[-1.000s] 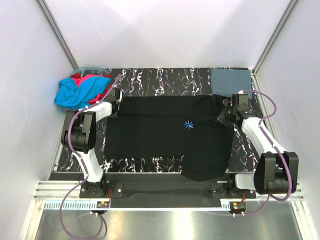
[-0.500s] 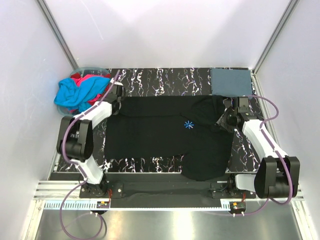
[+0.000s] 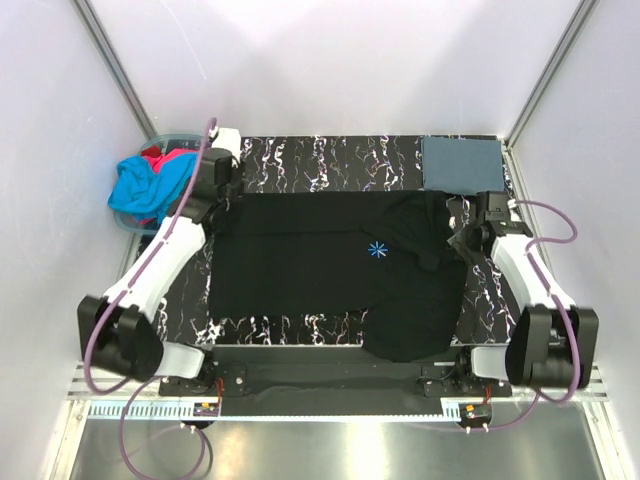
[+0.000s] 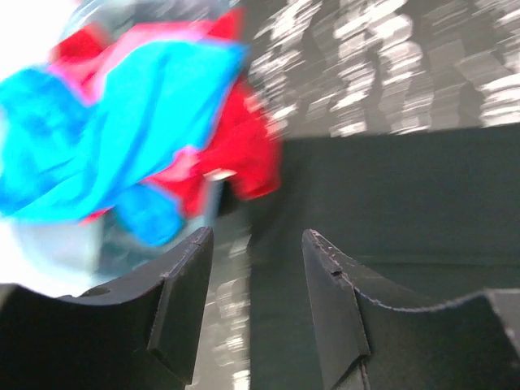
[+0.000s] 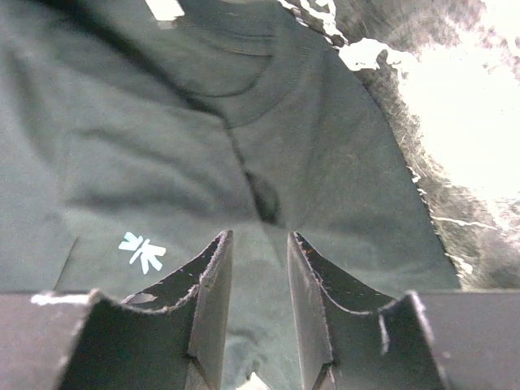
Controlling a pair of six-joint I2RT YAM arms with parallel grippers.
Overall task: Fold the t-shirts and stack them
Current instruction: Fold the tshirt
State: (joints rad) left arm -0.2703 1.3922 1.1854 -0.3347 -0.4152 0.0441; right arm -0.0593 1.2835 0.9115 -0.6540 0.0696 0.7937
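A black t-shirt [image 3: 330,270] with a small light-blue starburst [image 3: 377,250] lies spread over the middle of the table. Its right side is folded inward and rumpled near the collar [image 5: 236,77]. My left gripper [image 3: 222,203] hangs open just off the shirt's far left corner, with nothing between its fingers [image 4: 183,301]. My right gripper [image 5: 258,240] stands open over the rumpled cloth near the shirt's right edge [image 3: 462,238], the starburst [image 5: 142,250] to its left. A folded slate blue-grey t-shirt [image 3: 462,163] lies at the far right corner. Cyan [image 3: 145,185] and red [image 3: 165,157] t-shirts are heaped at the far left.
The cyan [image 4: 122,114] and red [image 4: 244,146] shirts spill out of a pale plastic tub [image 3: 180,135] by the left wall. The table top [image 3: 330,160] is black marble-patterned. White walls close in the left, right and back.
Both grippers have opened and let go of the black shirt. The left arm has swung up and away toward the tub. The right gripper has shifted slightly right.
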